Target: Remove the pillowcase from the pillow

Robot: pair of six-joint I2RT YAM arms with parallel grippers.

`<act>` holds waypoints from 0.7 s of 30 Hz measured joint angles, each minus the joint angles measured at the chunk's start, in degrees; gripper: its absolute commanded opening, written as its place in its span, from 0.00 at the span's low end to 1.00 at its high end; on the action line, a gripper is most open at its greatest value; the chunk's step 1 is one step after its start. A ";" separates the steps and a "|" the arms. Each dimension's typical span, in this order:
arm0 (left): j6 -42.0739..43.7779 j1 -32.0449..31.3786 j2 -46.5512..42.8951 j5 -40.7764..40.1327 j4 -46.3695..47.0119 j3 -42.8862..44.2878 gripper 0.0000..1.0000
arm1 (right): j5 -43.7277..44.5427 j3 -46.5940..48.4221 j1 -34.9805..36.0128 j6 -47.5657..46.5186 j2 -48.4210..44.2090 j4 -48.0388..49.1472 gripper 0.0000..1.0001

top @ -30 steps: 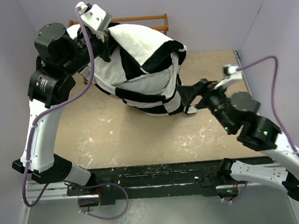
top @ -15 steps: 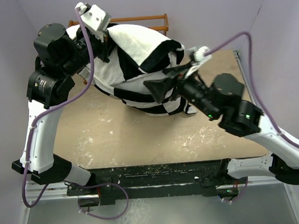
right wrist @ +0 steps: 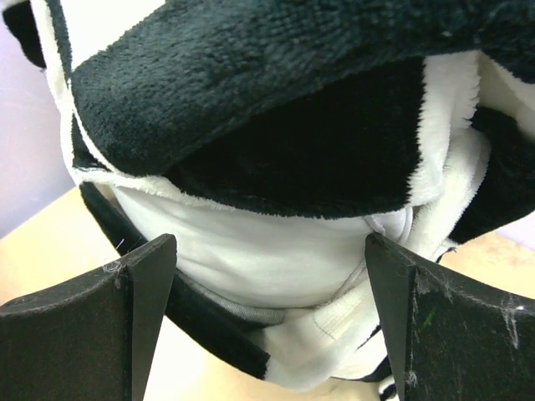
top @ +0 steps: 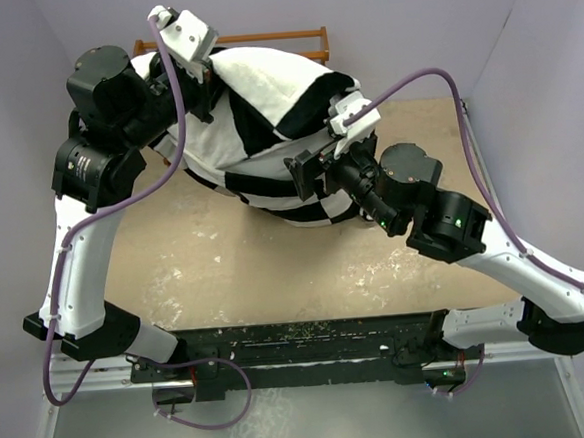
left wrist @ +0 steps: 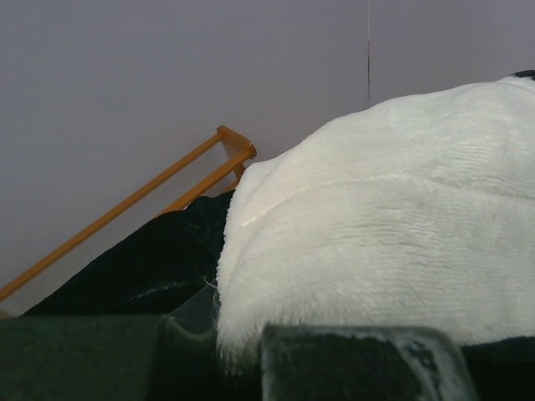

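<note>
The right gripper (right wrist: 267, 259) is spread wide, its jaws framing the pillow (right wrist: 251, 242), which shows white inside the mouth of the pillowcase (right wrist: 251, 75); nothing is gripped yet. The left gripper (top: 206, 93) sits against the case's top by the rack (top: 259, 38), the bundle rising off the tabletop (top: 226, 274); whether it is clamped I cannot tell. The step looks like reaching for the pillow. Next, probably: push in, close on its edge, draw it out.

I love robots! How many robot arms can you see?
2. The left arm reaches to the top of the pillowcase; the right arm points its open gripper at its right side. None seem hidden.
</note>
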 measured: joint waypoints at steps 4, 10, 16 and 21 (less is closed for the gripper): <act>-0.02 0.00 0.00 0.46 -0.09 0.00 0.00 | 0.68 0.28 -0.02 -2.80 1.11 0.26 0.98; -0.02 0.07 0.20 0.72 -1.14 0.72 0.00 | -0.50 0.48 -0.09 -6.60 5.01 3.26 0.89; -0.09 0.76 0.46 0.74 -2.34 1.79 0.51 | -6.82 0.13 -0.52 -8.35 7.04 9.31 0.23; 0.85 0.79 -1.42 3.08 0.63 0.02 0.97 | -11.63 -2.10 -4.00 -4.42 6.95 14.60 0.00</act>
